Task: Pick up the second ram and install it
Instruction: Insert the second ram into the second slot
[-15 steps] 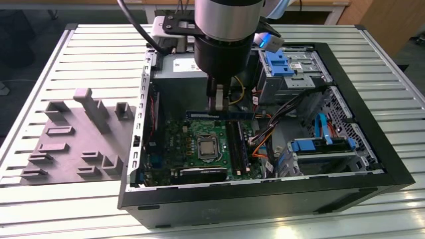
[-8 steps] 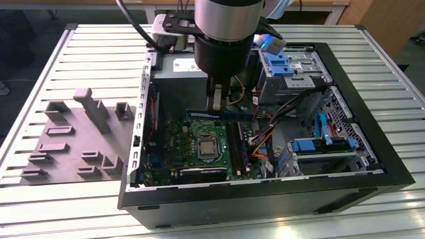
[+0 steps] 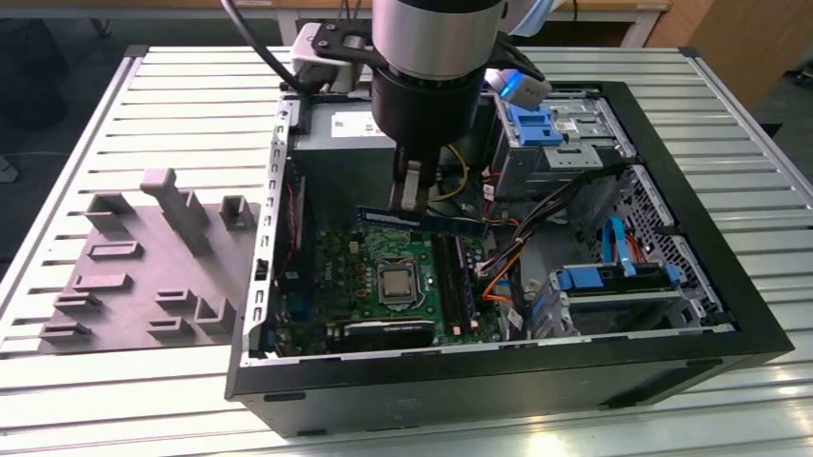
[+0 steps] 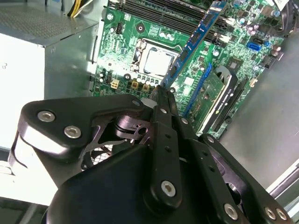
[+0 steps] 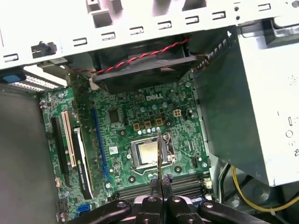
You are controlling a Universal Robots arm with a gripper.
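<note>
The hand [image 3: 409,202] is closed on the second ram [image 3: 445,223], pinching its two flat faces between the fingertips. It holds the strip in the air inside the open computer case [image 3: 508,367], above the green board [image 3: 343,276] and touching nothing below. In the exterior view the strip hangs roughly level, over the area between the processor [image 3: 398,283] and the long black slots [image 3: 454,276]. It seems to lie across the run of those slots rather than along them.

In the second wrist view the second ram [image 4: 196,39] reaches out from the closed hand [image 4: 163,91], so the grip sits off its middle, nearer one end. In the first wrist view the second ram [image 5: 160,149] shows edge-on as a thin line rising from the hand [image 5: 161,184], over the processor.

I judge it a light, stiff and thin piece, easy to carry but easy to harm. The small blocks on its side and the contact edge should not take the squeeze, so the flat faces near the upper edge are the safer places to hold. With the grip off centre, the free end may swing or tip if it is pressed down, and a firm pinch is likely needed to stop it sliding.

Beside the case, a grey rack [image 3: 140,276] with uprights stands on the ribbed worktop [image 3: 128,400].
</note>
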